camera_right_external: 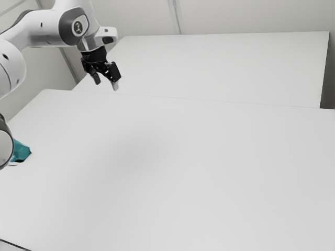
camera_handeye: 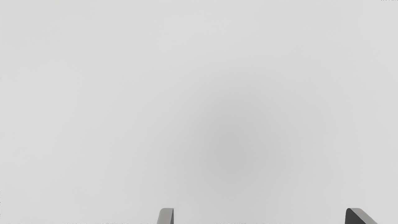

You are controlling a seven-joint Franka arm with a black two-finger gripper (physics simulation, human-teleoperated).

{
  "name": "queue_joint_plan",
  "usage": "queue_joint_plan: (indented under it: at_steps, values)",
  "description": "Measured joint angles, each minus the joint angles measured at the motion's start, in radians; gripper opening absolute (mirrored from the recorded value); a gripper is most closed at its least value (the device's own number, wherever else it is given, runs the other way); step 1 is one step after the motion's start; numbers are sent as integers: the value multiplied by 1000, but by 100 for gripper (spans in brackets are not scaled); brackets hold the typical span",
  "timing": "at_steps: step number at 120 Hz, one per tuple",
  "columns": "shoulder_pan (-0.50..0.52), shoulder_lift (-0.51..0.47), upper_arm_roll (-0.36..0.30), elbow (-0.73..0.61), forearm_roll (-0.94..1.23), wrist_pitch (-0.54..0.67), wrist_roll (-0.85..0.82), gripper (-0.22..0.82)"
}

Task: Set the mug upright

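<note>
My gripper [camera_right_external: 106, 84] hangs high over the white table [camera_right_external: 209, 167] in the exterior view, its two fingers spread apart. In the wrist view the gripper [camera_handeye: 259, 214] is open, with bare tabletop between and beyond its fingertips. A teal object [camera_right_external: 21, 151] lies at the exterior view's left edge, partly hidden behind the arm's white base parts; whether it is the mug I cannot tell. A wide distance separates it from the gripper.
Behind the table stands another large white surface [camera_right_external: 220, 63], with pale walls around it. A dark thin edge [camera_right_external: 15, 245] crosses the exterior view's lower left corner. A soft shadow falls on the tabletop below the hand.
</note>
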Motion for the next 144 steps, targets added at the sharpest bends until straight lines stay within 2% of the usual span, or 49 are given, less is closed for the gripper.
queue_joint_plan:
  at_steps: [18, 41, 56, 64, 79, 98, 115, 127, 144]
  values:
    - [-5, -22, 44, -24, -14, -2, 1, 60]
    - [1, -174, 129, -294, -54, 59, 0, 60]
    - [69, -231, 129, -427, -60, 139, 1, 60]
    - [166, -262, 74, -492, -61, 187, 2, 60]
    - [423, -284, -75, -535, -67, 264, 17, 60]
    - [715, -265, -242, -557, -146, 351, 80, 60]
    - [927, -236, -363, -566, -275, 409, 192, 60]
    - [1023, -206, -397, -563, -350, 401, 302, 60]
    - [1141, -138, -397, -527, -429, 360, 489, 60]
